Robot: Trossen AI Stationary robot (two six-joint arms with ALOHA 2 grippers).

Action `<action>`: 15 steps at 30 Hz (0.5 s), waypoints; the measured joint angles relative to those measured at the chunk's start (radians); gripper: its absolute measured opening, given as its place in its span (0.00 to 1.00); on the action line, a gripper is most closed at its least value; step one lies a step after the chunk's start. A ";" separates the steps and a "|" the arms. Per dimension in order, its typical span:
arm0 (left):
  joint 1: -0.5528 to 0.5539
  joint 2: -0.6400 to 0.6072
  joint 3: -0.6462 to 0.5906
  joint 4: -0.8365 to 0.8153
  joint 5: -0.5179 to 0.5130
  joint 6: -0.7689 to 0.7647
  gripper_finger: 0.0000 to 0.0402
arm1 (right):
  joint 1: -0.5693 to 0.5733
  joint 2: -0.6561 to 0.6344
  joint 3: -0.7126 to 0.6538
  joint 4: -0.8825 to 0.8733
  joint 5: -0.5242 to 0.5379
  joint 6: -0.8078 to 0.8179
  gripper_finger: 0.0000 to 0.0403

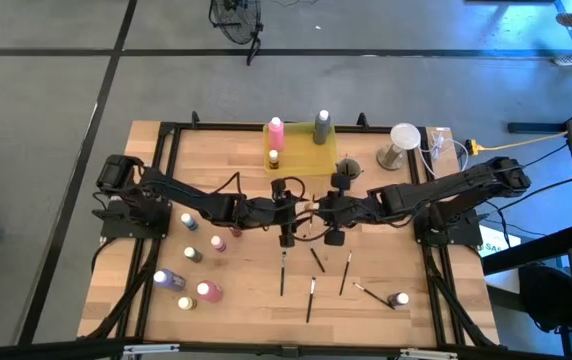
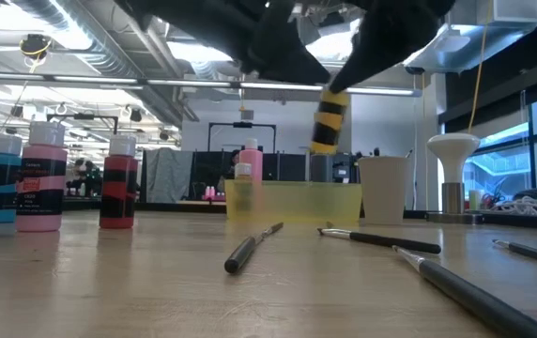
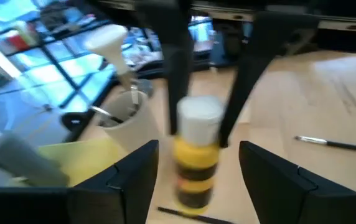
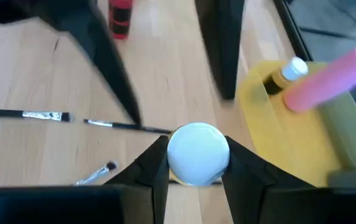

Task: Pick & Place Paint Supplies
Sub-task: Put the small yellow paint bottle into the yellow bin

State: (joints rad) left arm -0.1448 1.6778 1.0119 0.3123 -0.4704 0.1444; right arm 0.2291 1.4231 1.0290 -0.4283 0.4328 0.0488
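Observation:
A yellow paint bottle with black bands and a white cap point(image 2: 328, 122) hangs tilted above the middle of the table, with my right gripper point(image 4: 196, 158) shut on it. My left gripper point(image 3: 196, 158) faces it from the table's left. It is open, a finger on either side of the bottle's body point(image 3: 195, 168) without touching. Thin dark paintbrushes point(image 1: 283, 270) lie flat on the wood near the front. More paint bottles point(image 1: 188, 222) stand upright at the left. My right gripper pinches the bottle's white cap point(image 4: 198, 152) between its two fingers point(image 3: 177, 74). The fingers slant down from the table's right side. The bottle hangs below them, tilted and lifted clear of the table.
The yellow tray point(image 1: 311, 155) at the back centre holds a pink bottle point(image 1: 276, 132), a grey one point(image 1: 323, 125) and a small one point(image 1: 274, 158). A pale cup point(image 2: 384, 188) and a white funnel-shaped stand point(image 2: 452, 150) stand to its right. A lone bottle point(image 1: 399, 299) sits front right.

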 joint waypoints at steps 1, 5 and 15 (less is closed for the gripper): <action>0.000 -0.016 0.000 -0.019 -0.027 -0.003 0.54 | 0.000 -0.010 0.000 -0.014 0.007 0.022 0.29; 0.000 -0.108 0.000 -0.169 -0.166 -0.047 0.54 | -0.003 -0.050 0.009 -0.132 0.056 0.113 0.29; 0.000 -0.341 0.000 -0.638 -0.202 -0.309 0.54 | -0.102 -0.071 0.263 -0.392 0.093 0.221 0.29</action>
State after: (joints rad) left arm -0.1447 1.3373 1.0115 -0.3255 -0.6727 -0.1648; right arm 0.1274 1.3520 1.2925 -0.8207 0.5258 0.2698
